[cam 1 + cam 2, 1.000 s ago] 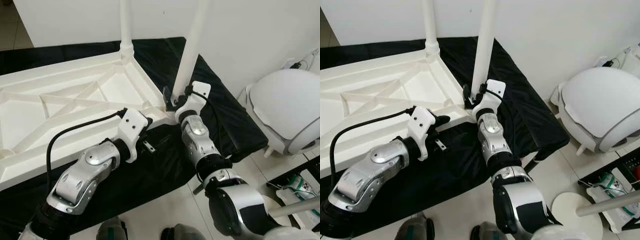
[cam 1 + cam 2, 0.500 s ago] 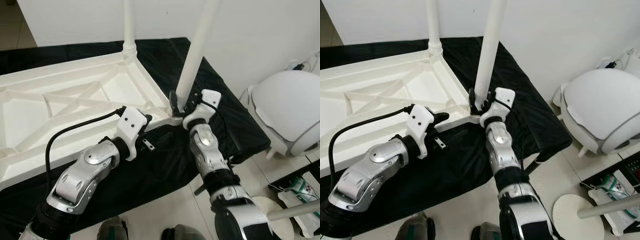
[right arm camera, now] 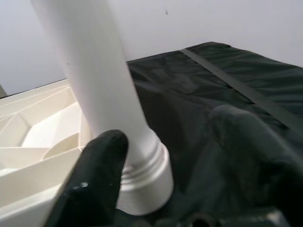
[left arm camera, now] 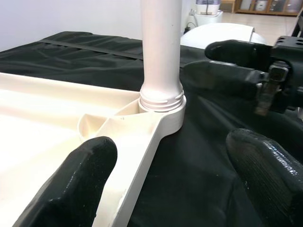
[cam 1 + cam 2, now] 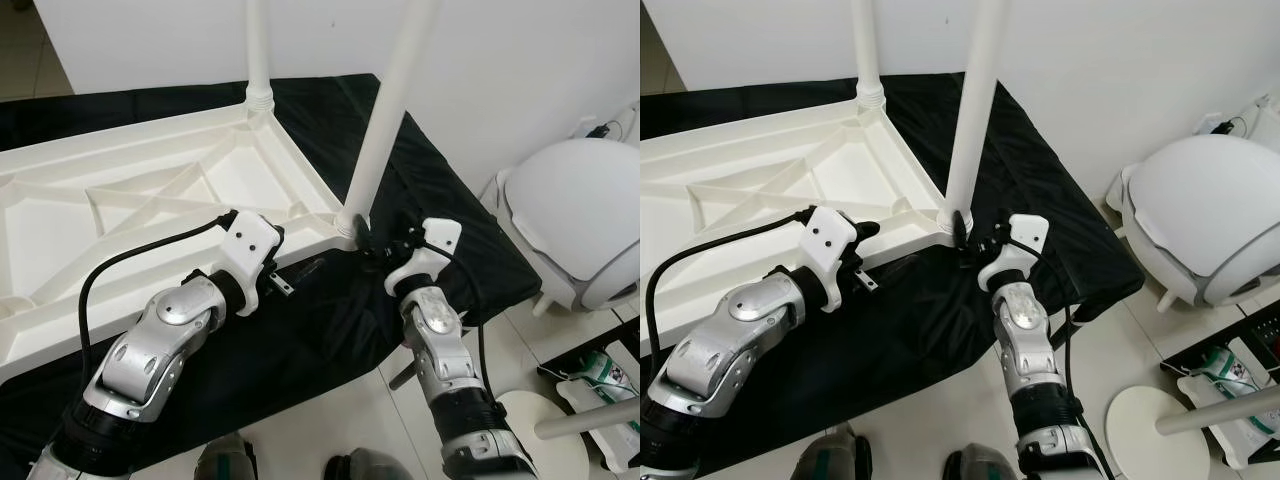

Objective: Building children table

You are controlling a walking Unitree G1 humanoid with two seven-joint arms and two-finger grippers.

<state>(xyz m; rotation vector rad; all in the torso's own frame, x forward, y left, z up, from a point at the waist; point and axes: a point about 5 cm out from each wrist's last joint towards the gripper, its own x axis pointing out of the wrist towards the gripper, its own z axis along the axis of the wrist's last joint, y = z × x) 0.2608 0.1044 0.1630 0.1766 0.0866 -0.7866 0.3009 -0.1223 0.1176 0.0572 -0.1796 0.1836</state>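
The upturned white ribbed plastic tabletop (image 5: 150, 200) lay on the black-draped desk (image 5: 420, 190). The near white tubular leg (image 5: 385, 110) stood socketed, leaning. Right claw (image 5: 372, 243), apart, flanked its base; left claw (image 5: 300, 272), apart, hovered beside. Regripping low and straightening seemed wise.

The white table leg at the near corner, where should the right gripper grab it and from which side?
Probably low on the table leg, just above the threaded collar, coming from the black cloth side. It is a smooth round tube, and the right gripper waits open there.
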